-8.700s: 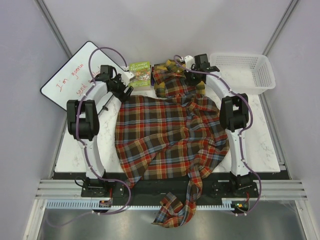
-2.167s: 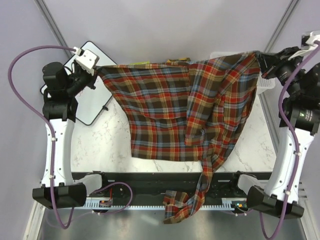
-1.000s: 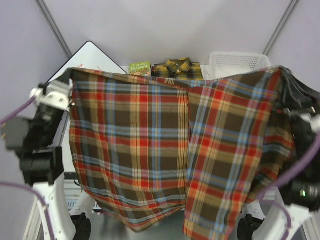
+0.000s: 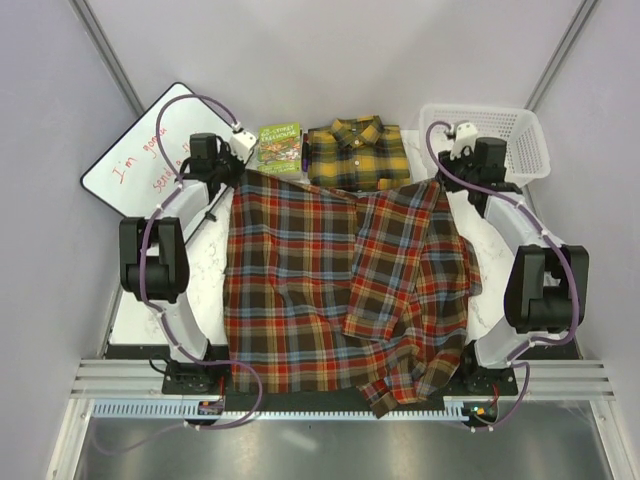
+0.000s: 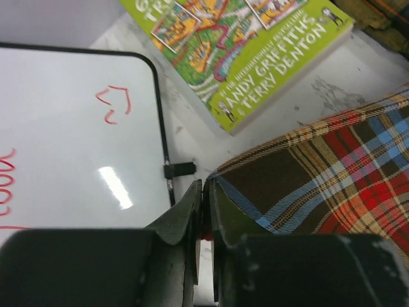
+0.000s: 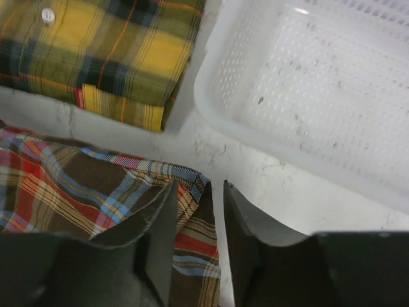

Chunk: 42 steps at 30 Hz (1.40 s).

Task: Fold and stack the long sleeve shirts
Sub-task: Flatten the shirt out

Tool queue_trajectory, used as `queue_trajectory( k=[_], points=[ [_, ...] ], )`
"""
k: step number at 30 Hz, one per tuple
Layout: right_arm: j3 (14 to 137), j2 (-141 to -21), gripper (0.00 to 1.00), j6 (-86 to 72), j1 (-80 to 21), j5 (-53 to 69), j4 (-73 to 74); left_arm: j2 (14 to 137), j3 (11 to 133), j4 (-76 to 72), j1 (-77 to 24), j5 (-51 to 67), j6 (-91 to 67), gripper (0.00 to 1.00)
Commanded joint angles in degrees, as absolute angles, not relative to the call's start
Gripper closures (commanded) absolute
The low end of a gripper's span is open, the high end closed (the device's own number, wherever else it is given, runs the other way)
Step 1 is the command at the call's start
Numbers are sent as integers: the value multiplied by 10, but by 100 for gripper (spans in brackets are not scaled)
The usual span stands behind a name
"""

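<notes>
While the red-brown shirt lay spread on the table, near side of the yellow shirt, the left gripper was closed, apparently pinching its far-left corner. The right gripper stood partly open at the far-right corner, holding nothing.

Spread shirt nearest, folded shirt behind it, book left of that, basket right.

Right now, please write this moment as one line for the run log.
red-brown shirt: spread on table | left gripper: shut on its far-left corner | right gripper: open over far-right corner | yellow shirt: folded
</notes>
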State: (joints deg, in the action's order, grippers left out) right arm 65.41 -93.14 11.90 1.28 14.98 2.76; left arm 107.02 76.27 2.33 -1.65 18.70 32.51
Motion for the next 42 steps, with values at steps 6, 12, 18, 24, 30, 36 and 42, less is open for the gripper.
queue_trajectory(
  k=[6, 12, 18, 24, 30, 36, 42],
  points=[
    [779, -874, 22, 171, 18, 153, 282, 1001, 797, 171, -19, 181, 330, 53],
    [724, -796, 13, 372, 20, 170, 499, 849, 672, 401, -51, 280, 414, 37],
    [625, -823, 28, 455, 25, 97, 552, 841, 549, 421, -118, 245, 416, 42],
    [550, -874, 42, 472, 25, 60, 492, 931, 545, 382, -118, 170, 389, 49],
    [565, -966, 44, 454, 25, 4, 399, 996, 590, 363, -79, 114, 384, 53],
    [591, -974, 45, 482, 29, 18, 436, 966, 602, 400, -61, 186, 410, 50],
    [645, -839, 37, 498, 15, 189, 561, 867, 585, 450, -75, 285, 400, 38]
  ],
)
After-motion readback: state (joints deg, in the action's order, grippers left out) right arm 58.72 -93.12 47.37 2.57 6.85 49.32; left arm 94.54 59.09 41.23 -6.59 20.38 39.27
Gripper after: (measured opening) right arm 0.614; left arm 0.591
